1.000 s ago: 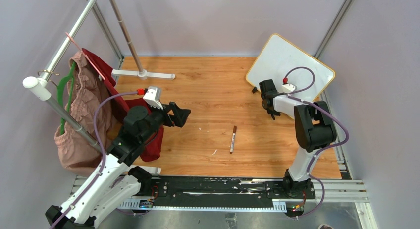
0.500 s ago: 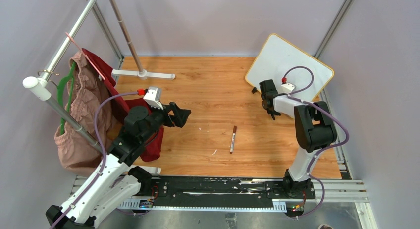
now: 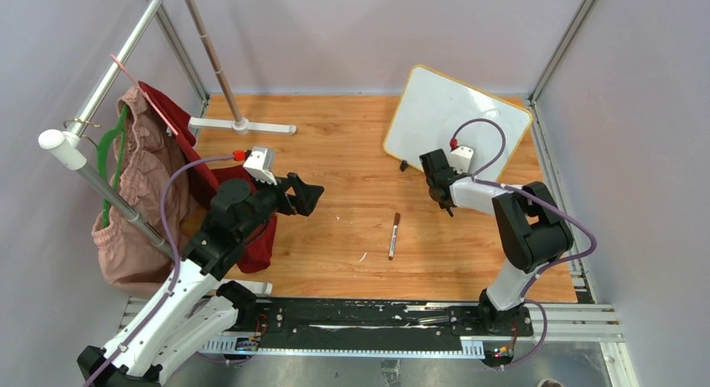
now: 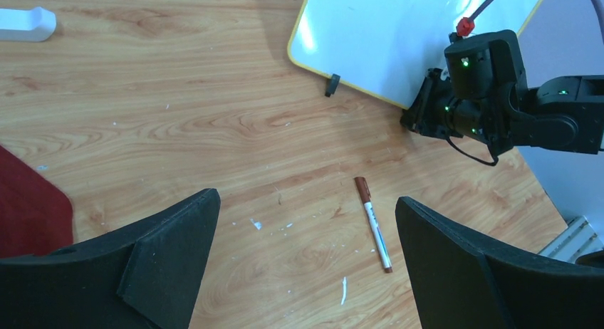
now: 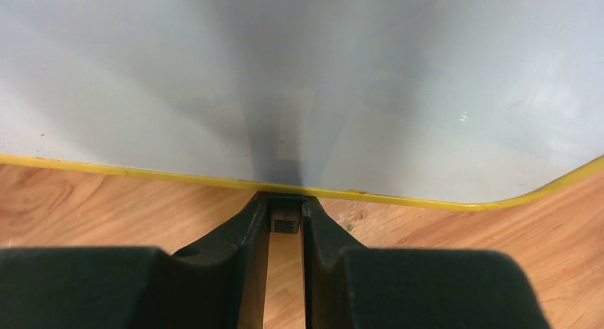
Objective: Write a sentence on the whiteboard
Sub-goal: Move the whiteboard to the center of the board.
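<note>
One shift: right gripper, pinching the yellow-rimmed white whiteboard by its bottom edge, dragged it left; board blank, left gripper wide.

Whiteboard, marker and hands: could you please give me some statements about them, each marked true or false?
The whiteboard is blank. True.
The right hand holds the marker. False: it grips the whiteboard's near edge; the marker lies on the table.
The left hand is open and empty. True.
The marker touches the whiteboard. False: they lie apart.
</note>
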Controlling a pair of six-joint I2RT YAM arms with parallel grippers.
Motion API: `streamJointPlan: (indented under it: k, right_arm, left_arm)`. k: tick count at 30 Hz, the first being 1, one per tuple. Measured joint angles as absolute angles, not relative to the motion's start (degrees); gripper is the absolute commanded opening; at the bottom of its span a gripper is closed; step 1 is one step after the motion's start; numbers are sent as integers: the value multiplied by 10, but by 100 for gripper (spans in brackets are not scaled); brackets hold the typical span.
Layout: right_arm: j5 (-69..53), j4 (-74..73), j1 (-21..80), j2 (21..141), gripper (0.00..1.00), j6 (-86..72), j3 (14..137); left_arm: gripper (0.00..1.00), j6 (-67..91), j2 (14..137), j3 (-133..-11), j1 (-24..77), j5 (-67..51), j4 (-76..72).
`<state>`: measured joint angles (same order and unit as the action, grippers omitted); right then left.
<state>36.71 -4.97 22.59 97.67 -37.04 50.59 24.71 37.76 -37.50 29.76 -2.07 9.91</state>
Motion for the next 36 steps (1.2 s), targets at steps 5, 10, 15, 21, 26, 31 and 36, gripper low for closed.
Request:
streamJointPlan:
  k: [5,10,15,21,26,31,36]
  right_arm:
    - [351,-32,257,965,0,-337,491]
    - [338,-9,298,961,0,-301,481]
    - [300,9,326,948,0,-247,470]
    - [257,34,343,920,0,-194,438]
    - [233,46,347,893,0,-161,408]
    - [220,48,349,868,0,-132,386]
    - [206,47,348,867,0,-112,387]
  left_arm:
    - [100,247,382,-375,298,-23,99]
    - [100,247,383,-375,298,-23,99]
    - [100,247,389,-375,298,-23,99]
    - [100,246,390,-375,298,-23,99]
    - [100,244,390,-375,298,-23,99]
    - [100,240,390,-375,298,-22,99]
    - [100,234,390,-375,298,-20,99]
